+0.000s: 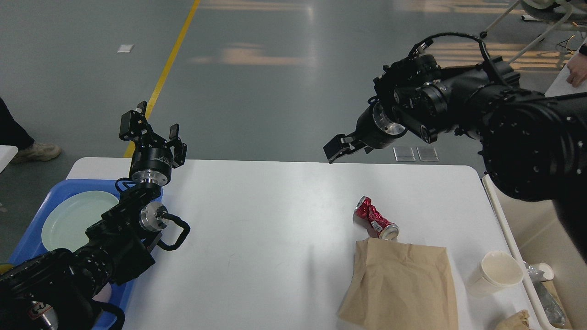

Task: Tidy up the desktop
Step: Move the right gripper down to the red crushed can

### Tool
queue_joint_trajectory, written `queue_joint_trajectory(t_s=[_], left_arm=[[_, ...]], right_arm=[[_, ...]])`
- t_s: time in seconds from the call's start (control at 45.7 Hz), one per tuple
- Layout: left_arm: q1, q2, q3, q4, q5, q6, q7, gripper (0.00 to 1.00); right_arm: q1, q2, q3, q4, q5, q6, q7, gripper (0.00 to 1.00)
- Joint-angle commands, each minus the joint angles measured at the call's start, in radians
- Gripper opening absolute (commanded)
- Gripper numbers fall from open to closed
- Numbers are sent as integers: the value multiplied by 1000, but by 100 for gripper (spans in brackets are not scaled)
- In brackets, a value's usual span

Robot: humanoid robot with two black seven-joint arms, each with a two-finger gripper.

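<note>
The white worktop (pixel 275 238) fills the middle. On its right side lie a crushed red can (pixel 375 219), a soft brown paper bag (pixel 401 284) and a light paper cup (pixel 495 273). The can looks stiff; I would grab its middle. The left fingers (pixel 153 126) are wide and empty. The right fingers (pixel 337 150) are empty too, but I cannot tell whether they are open.

The desktop (pixel 275 229) looked smooth, white and faintly glossy, catching a soft sheen near its middle. At 3 o'clock on it lay a can (pixel 375 218) of thin crumpled metal, shiny red with a bare silvery end. Just below, a bag (pixel 401 284) of matt brown paper showed creases. Toward 3 o'clock from the bag a matt white paper cup (pixel 495 274) stood upright. At 9 o'clock a tray (pixel 39 215) of smooth blue plastic held a glossy pale plate (pixel 75 220). The left gripper (pixel 150 129) was matt black, with a polished metal ring behind it.
</note>
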Motion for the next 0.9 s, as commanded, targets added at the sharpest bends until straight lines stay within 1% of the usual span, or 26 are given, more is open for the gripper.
queue_joint_trajectory(t_s=[0.0, 0.066, 0.197, 0.284, 0.438, 0.678, 0.875], left_arm=[[0, 0, 0, 0, 0, 0, 0, 96], [0, 0, 1, 0, 0, 0, 0, 96], [0, 0, 0, 0, 0, 0, 0, 96], [0, 0, 0, 0, 0, 0, 0, 96], [0, 0, 0, 0, 0, 0, 0, 96], [0, 0, 0, 0, 0, 0, 0, 96], [0, 0, 0, 0, 0, 0, 0, 96]], right_arm=[[-37, 16, -8, 1, -34, -3, 1, 100], [-53, 25, -6, -1, -130, -23, 1, 100], [-83, 45, 0, 2, -316, -113, 1, 100], [-90, 51, 3, 1, -341, -136, 1, 100], [-104, 65, 3, 1, -372, -140, 1, 100], [-188, 87, 0, -4, -588, -193, 0, 100], [-241, 85, -5, -61, -605, -225, 0, 100]])
